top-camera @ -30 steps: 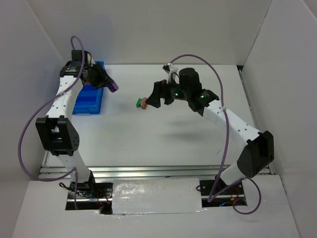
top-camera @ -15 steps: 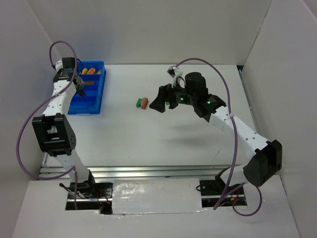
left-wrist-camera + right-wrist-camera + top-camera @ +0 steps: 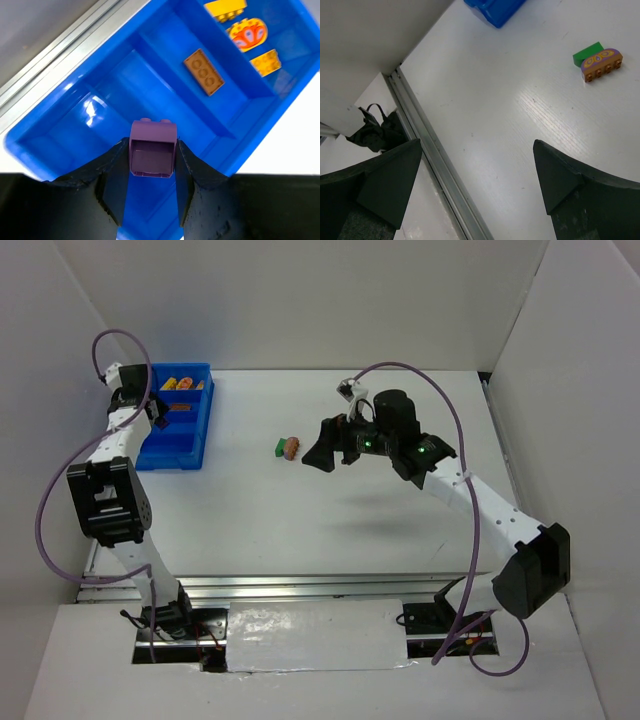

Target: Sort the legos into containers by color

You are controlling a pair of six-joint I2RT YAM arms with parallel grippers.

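Your left gripper (image 3: 151, 150) pinches the purple brick (image 3: 152, 131) above the blue bin (image 3: 165, 55), over a bare compartment beside the one with the brown brick (image 3: 203, 72); your right gripper (image 3: 477, 145), spread and empty, is the nearer arm to the green block (image 3: 587, 52) and the arched piece (image 3: 602, 64), which touch each other just to its left.

1. Bright, even, diffuse light from overhead; white table (image 3: 250, 525) nearly washed out, with only a soft grey shadow just right of centre.
2. Small white glare patch on blue bin (image 3: 90, 107) floor, toward 9 o'clock; crisp focus.
3. Streaky sheen across tabletop in right wrist view, from centre toward 3 o'clock.
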